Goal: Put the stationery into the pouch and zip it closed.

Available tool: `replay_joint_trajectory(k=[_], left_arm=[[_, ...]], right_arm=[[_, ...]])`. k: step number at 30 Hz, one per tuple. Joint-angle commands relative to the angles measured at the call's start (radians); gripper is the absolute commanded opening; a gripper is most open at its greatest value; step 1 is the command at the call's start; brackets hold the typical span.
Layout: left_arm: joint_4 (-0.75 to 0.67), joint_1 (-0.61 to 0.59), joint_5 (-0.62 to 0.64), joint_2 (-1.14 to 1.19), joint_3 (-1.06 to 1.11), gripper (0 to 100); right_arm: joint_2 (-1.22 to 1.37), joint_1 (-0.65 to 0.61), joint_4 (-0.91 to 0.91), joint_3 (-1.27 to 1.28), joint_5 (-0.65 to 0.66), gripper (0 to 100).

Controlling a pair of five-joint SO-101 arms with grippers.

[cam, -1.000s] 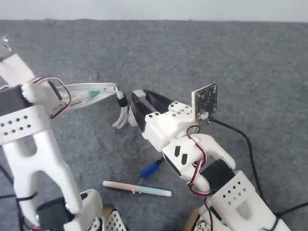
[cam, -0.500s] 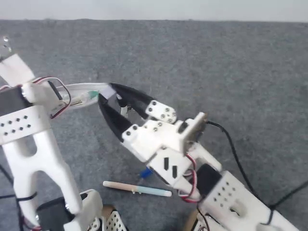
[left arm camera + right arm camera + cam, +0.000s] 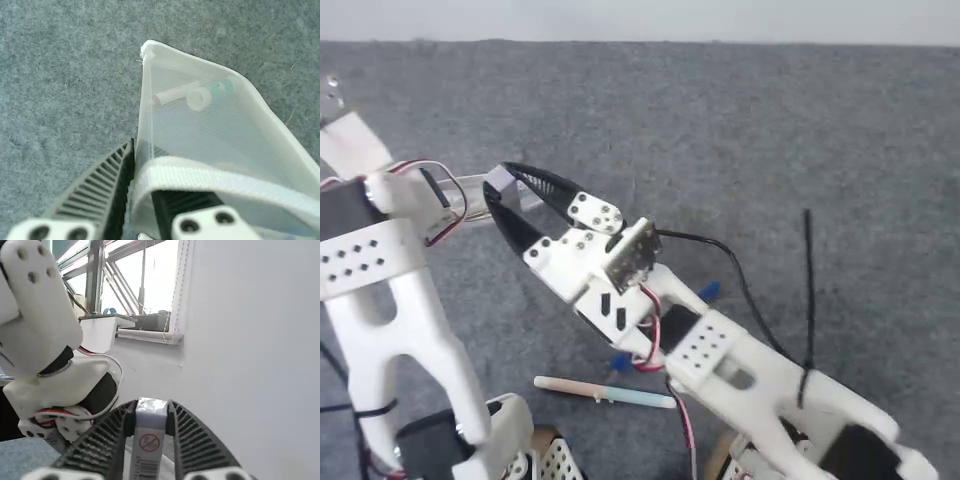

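High view: we are watching the right claw (image 3: 500,186) pinching a small white block (image 3: 503,179) close to the left arm (image 3: 380,260). On the left wrist view, the left claw (image 3: 142,170) is clamping the mesh pouch (image 3: 210,132) by its rim, a green-tipped pen (image 3: 222,86) lying inside; in the high view, a pastel pen (image 3: 605,392) is lying on the grey carpet (image 3: 770,130).

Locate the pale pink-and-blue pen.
In the high view, the pale pink-and-blue pen lies on the grey carpet near the bottom edge, beside a blue marker under the right arm.
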Motion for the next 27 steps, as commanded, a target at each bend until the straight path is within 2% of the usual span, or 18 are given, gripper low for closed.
replay_joint_trajectory(k=[1,4,11,16,18,22,27], left_arm=[[-0.018,-0.002,0.012,-0.009,-0.025,1],[-0.018,-0.002,0.012,-0.012,-0.025,1],[-0.017,-0.002,0.012,-0.012,-0.025,1],[-0.017,-0.002,0.012,-0.008,-0.025,1],[-0.017,-0.002,0.012,-0.008,-0.025,1],[-0.017,-0.002,0.012,-0.008,-0.025,1],[-0.017,-0.002,0.012,-0.006,-0.025,1]], right_arm=[[0.062,-0.004,-0.101,-0.080,0.015,0.6],[0.102,-0.001,-0.168,-0.101,0.017,0.6],[0.199,-0.001,-0.179,-0.106,0.023,0.6],[0.282,-0.005,-0.183,-0.101,0.227,1.7],[0.305,-0.005,-0.183,-0.100,0.288,6.1],[0.314,-0.007,-0.185,-0.069,0.296,18.7],[0.314,-0.007,-0.185,-0.046,0.298,17.5]])
